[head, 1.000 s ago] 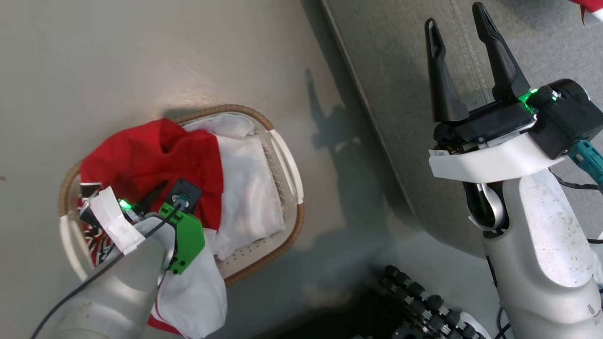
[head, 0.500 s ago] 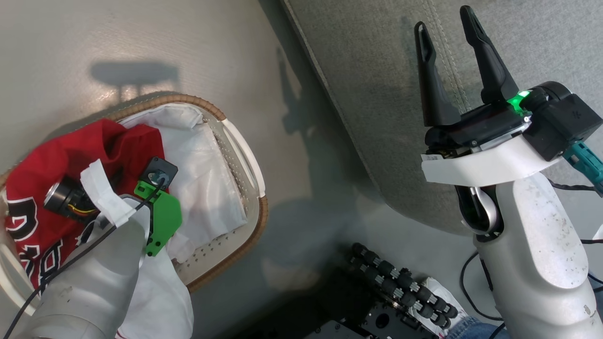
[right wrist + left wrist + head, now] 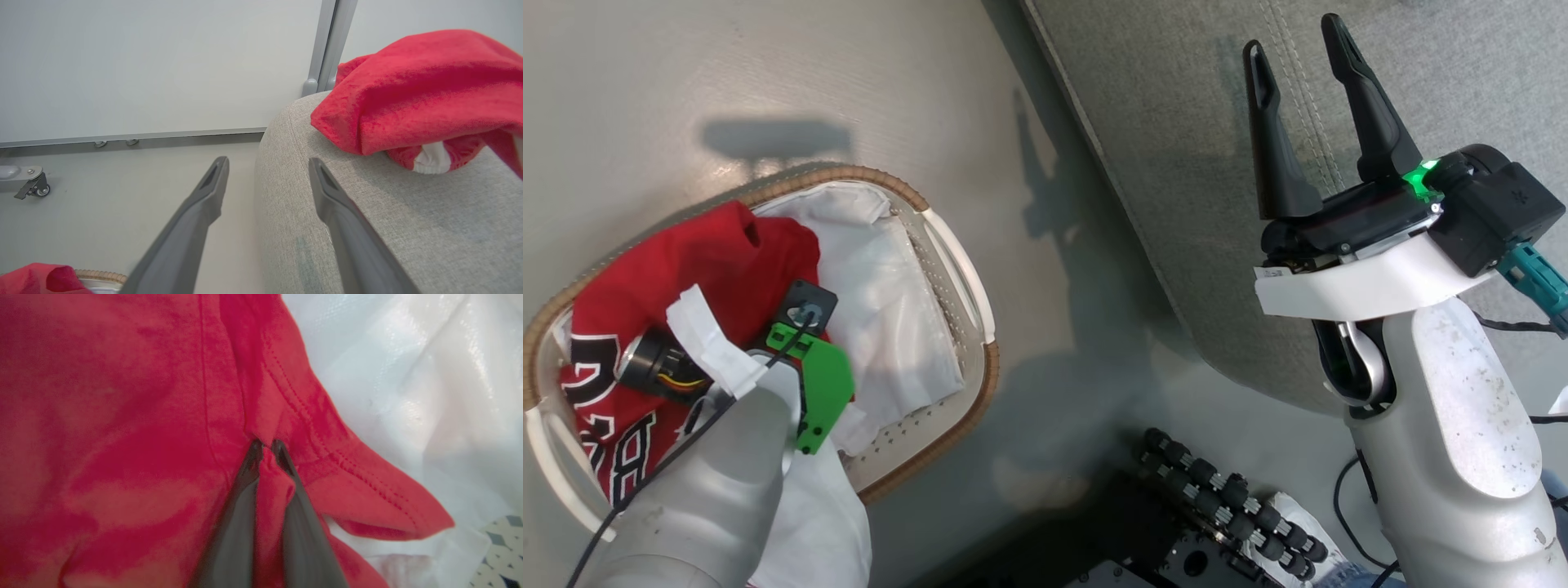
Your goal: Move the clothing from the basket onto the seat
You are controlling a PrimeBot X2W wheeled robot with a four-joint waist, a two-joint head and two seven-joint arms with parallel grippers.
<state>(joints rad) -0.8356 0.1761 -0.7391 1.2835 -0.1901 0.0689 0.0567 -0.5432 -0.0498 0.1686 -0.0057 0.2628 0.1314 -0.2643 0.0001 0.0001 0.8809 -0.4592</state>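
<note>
Lower left, in the basket [image 3: 985, 377], the left gripper [image 3: 264, 446] pinches a bunched fold of the red jersey [image 3: 122, 416], which looks soft and light; the right gripper [image 3: 1292, 37] gapes empty.

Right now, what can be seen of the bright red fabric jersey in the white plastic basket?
The bright red soft fabric jersey lies crumpled in the oval white slotted basket, on the side at the head view's left, with black-and-white letters showing near the arm. A stitched hem runs along one edge. It lies against white sheeting, and the left gripper is shut on a raised fold.
</note>
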